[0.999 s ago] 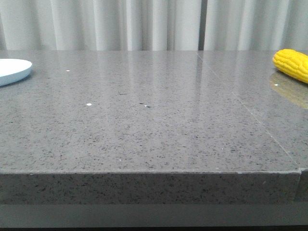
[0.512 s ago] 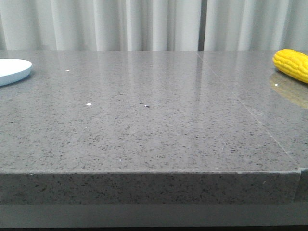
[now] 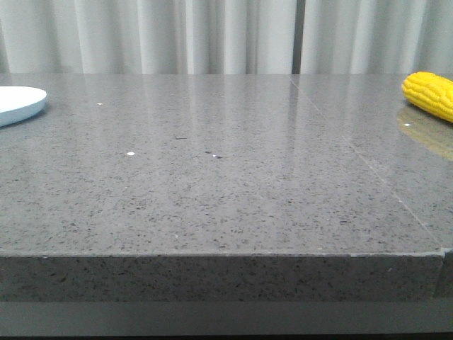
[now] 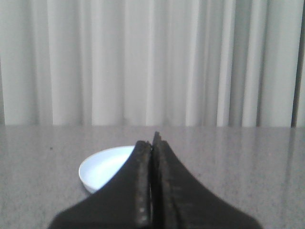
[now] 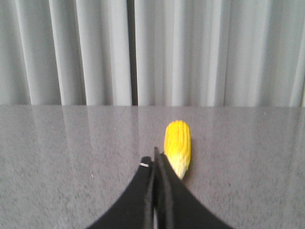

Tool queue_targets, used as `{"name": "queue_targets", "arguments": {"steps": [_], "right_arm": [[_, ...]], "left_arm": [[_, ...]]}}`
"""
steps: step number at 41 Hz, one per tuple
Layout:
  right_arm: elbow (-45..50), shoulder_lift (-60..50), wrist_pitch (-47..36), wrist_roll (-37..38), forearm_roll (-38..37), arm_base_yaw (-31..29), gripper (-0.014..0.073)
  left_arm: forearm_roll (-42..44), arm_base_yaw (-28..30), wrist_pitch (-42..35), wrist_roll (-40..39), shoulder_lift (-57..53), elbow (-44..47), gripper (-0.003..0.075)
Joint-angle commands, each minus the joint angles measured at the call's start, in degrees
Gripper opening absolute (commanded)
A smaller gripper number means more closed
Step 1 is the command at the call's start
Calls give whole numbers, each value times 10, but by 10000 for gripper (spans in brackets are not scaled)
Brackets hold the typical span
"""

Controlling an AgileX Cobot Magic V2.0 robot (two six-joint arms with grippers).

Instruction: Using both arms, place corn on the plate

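My left gripper [image 4: 151, 143] has its two fingers pressed together, with nothing between them. Beyond its tip lies the plate [image 4: 102, 167] on the grey speckled table [image 4: 238, 162]. The plate is pale, round and shallow, and my fingers hide part of its rim. The tip is not over the plate, but I cannot tell how near it is. There is a gap between them.

My right gripper [image 5: 156, 160] is also closed, the fingers together and holding nothing. The corn [image 5: 177, 145] lies on the table well ahead of this gripper, and far below its tip. Its paler tapered end points toward me and the thick yellow end points away, toward the curtain [image 5: 190, 52]. The gripper tip is well away from the cob, and they do not touch.

In the front view neither of my grippers shows. There the plate [image 3: 20, 103] is at the far left edge of the table and the corn [image 3: 429, 94] is at the far right edge, both cut by the frame. They are well apart, with the wide table top [image 3: 226, 184] between them. The corn throws a dull yellow reflection on the polished surface just in front of it.
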Motion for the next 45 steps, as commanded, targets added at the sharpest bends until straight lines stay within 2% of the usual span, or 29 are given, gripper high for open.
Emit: {"name": "queue_targets", "arguments": {"steps": [1, 9, 22, 31, 45], "right_arm": [[-78, 6, 13, -2, -1, -3, -67], [-184, 78, 79, -2, -1, -3, -67], [-347, 215, 207, -2, -1, -3, -67], [-359, 295, 252, -2, -1, -3, -67], [-327, 375, 250, -2, -2, -3, -66]], "left_arm": [[-4, -1, -14, -4, -7, -75, -20], [-4, -1, 72, -4, 18, -198, -20], [28, -1, 245, -4, 175, -379, -20], [29, -1, 272, -4, 257, -388, -20], [22, -1, 301, -4, 347, -388, -20]]}}
